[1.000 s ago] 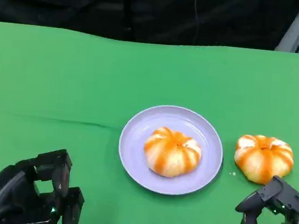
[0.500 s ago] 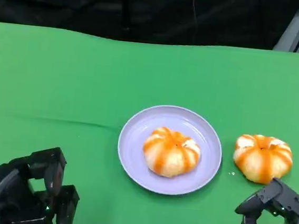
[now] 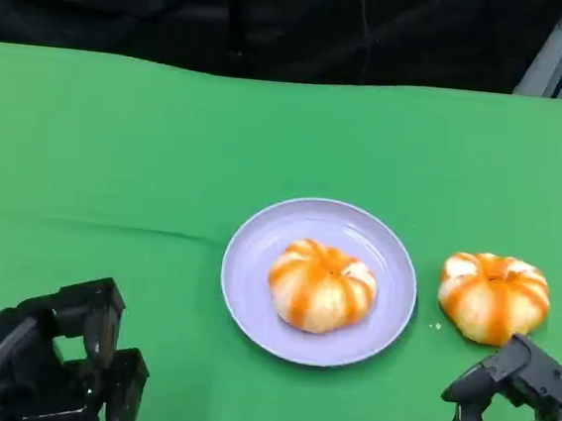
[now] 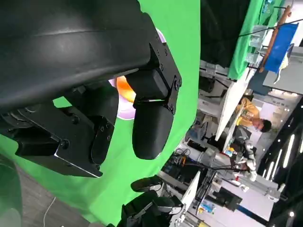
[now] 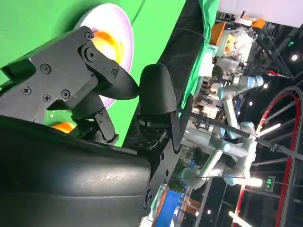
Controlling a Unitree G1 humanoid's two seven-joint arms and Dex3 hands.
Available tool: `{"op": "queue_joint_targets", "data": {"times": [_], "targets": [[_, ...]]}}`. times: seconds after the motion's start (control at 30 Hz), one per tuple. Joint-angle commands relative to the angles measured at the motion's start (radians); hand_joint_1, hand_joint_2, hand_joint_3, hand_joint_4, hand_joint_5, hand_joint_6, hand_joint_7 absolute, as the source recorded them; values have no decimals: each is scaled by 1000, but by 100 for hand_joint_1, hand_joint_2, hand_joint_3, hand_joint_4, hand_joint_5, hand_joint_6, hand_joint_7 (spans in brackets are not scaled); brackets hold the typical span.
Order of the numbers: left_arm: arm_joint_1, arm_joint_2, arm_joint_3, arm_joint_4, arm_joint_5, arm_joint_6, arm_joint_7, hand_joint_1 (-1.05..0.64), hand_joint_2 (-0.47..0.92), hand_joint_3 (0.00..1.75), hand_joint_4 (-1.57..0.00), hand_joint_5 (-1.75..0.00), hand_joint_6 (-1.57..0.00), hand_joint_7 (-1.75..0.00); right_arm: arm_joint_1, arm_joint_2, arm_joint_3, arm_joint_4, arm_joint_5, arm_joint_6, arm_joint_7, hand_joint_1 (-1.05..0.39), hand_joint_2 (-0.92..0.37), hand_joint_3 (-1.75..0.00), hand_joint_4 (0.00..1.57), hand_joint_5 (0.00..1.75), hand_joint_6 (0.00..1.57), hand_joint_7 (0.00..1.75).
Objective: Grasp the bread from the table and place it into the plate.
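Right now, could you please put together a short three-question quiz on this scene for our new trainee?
1. True or false: one bread already lies in the plate.
2. Which hand is nearer the bread on the table: A) left hand B) right hand?
3. Fill in: the tabletop is covered in ____ cloth.

Key: 1. true. 2. B; the right hand sits just below that bread in the head view, holding nothing. 3. green.
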Motion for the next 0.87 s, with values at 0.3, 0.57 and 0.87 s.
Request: {"op": "queue_joint_targets", "data": {"times": [0.3, 0.57, 0.87], "targets": [[-3, 5, 8, 12, 1, -1, 2, 15, 57, 175, -114, -175, -91, -175, -6, -9, -10, 8, 1, -10, -5, -11, -51, -120, 84, 175, 76, 150], [-1, 7, 9, 14, 9, 0, 13, 15, 57, 175, -113, -175, -91, -175, -1, -6, -6, -1, 5, -4, -3, -10, -51, -120, 84, 175, 76, 151], [-2, 7, 8, 15, 9, 0, 12, 15, 58, 175, -113, -175, -90, -175, -1, -6, -6, -2, 4, -4, -3, -10, -52, -118, 84, 175, 75, 153]]}}
